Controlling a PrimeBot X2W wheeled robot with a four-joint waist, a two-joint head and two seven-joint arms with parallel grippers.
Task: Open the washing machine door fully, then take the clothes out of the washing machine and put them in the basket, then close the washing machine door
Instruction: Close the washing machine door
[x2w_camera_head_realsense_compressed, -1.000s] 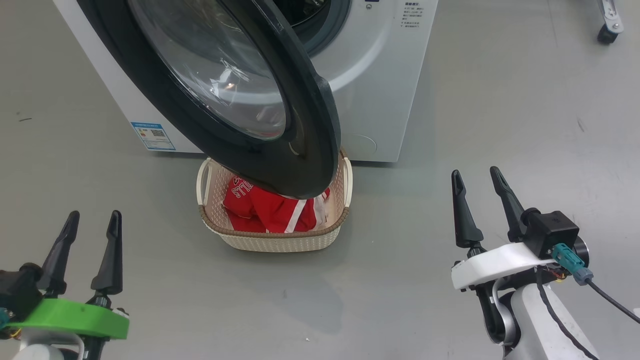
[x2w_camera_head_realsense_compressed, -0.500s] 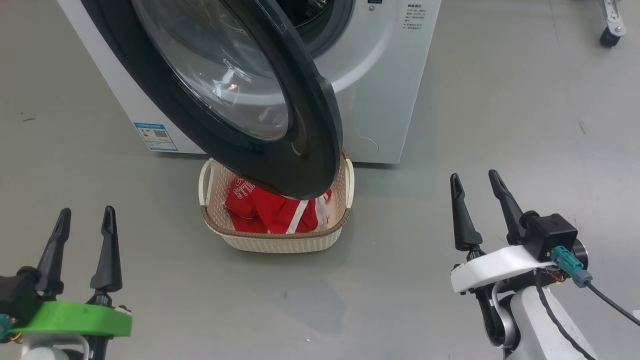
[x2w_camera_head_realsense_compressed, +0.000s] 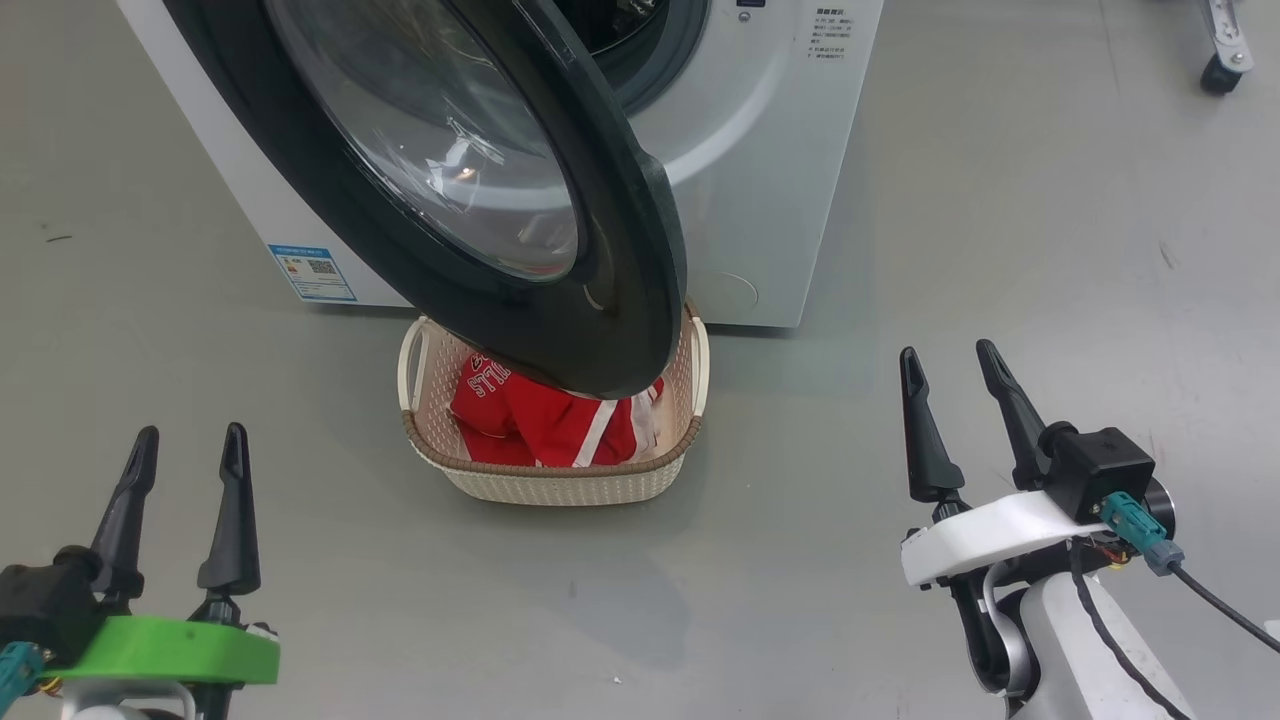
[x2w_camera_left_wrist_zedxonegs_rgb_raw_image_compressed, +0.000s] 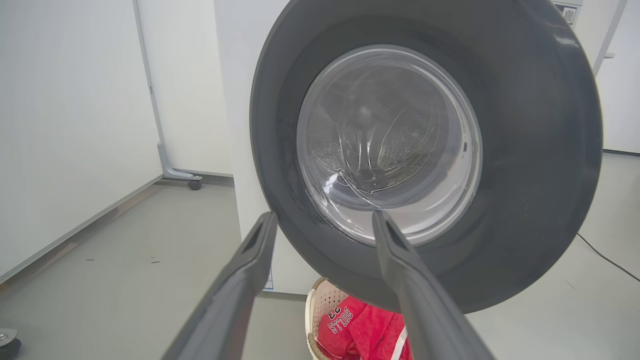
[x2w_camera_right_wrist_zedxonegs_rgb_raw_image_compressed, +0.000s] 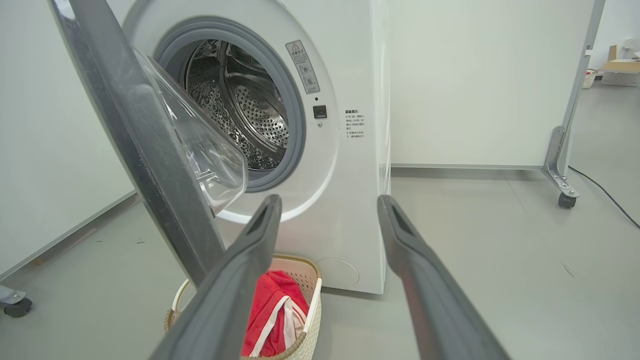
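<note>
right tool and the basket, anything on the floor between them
Nothing: in the head view the stretch between the right tool and the basket is bare grey floor.

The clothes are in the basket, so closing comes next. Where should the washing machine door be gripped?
Grip the washing machine door by its black frame's free edge, opposite the hinge, coming from the robot's right with the open right gripper. That edge stands out thin, unobstructed, and probably gives most leverage.
</note>
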